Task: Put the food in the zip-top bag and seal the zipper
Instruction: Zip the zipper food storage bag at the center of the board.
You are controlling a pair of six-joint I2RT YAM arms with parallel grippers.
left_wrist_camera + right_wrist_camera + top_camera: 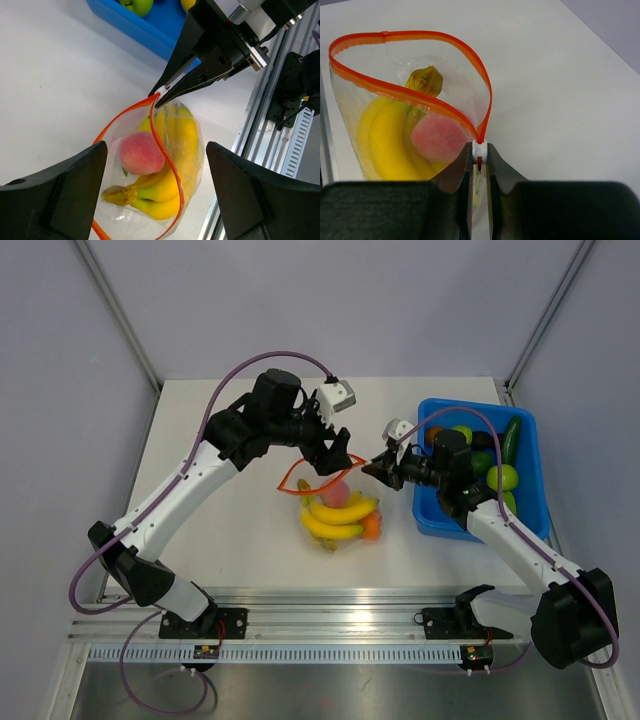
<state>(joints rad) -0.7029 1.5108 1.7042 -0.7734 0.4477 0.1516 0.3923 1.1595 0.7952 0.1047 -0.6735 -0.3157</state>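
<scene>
The clear zip-top bag (338, 510) lies mid-table with yellow bananas (335, 523) and the pink peach (337, 492) inside it. Its orange-red zipper (298, 476) gapes in an open loop. My right gripper (380, 468) is shut on the white slider at the zipper's right end, as the right wrist view (479, 152) shows, with zipper (415, 37), peach (440, 140) and bananas (380, 140) beyond. My left gripper (335, 452) hangs open over the bag's mouth, touching nothing. In the left wrist view its gripper (156, 160) spans the bag (197, 145), peach (141, 152) and bananas (170, 187).
A blue bin (430, 515) at the right holds green apples (503, 477), a cucumber (511, 438) and other toy food; it also shows in the left wrist view (150, 32). A small orange thing (372, 529) sits at the bag's right corner. An aluminium rail (330, 623) runs along the near edge.
</scene>
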